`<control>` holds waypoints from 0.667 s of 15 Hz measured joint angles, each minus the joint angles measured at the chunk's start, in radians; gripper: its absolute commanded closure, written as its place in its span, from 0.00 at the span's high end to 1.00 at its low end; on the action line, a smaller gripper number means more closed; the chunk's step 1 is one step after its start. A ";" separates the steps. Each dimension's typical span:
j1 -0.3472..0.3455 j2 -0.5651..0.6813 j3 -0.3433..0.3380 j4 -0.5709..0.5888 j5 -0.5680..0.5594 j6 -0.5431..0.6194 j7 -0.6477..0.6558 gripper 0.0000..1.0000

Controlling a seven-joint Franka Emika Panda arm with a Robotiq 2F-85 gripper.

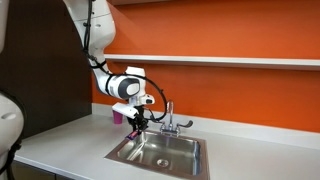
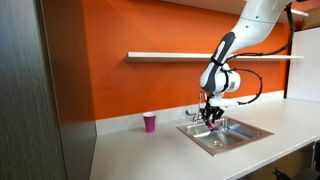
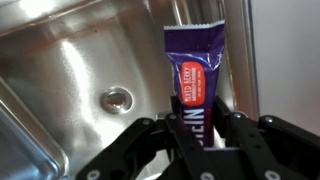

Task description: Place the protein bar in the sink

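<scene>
My gripper (image 3: 200,135) is shut on the protein bar (image 3: 195,70), a dark purple wrapper with an orange label that sticks out past the fingers. In the wrist view the bar hangs over the stainless steel sink (image 3: 60,70), with the drain (image 3: 116,98) to its left. In both exterior views the gripper (image 1: 137,122) (image 2: 212,122) hovers just above the sink (image 1: 185,158) (image 2: 250,133), near its faucet side. The bar is small but can be made out there.
A small pink cup (image 1: 117,116) (image 2: 150,122) stands on the white counter beside the sink. The chrome faucet (image 1: 170,122) (image 2: 196,114) rises at the basin's back rim. An orange wall with a white shelf (image 2: 180,56) is behind.
</scene>
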 measured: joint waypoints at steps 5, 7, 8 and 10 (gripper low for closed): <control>-0.047 0.042 -0.011 0.002 0.038 0.047 -0.002 0.10; -0.058 0.073 -0.011 0.014 0.045 0.056 -0.002 0.10; -0.063 0.091 -0.011 0.023 0.049 0.059 -0.002 0.10; -0.071 0.133 -0.009 0.048 0.057 0.061 -0.002 0.10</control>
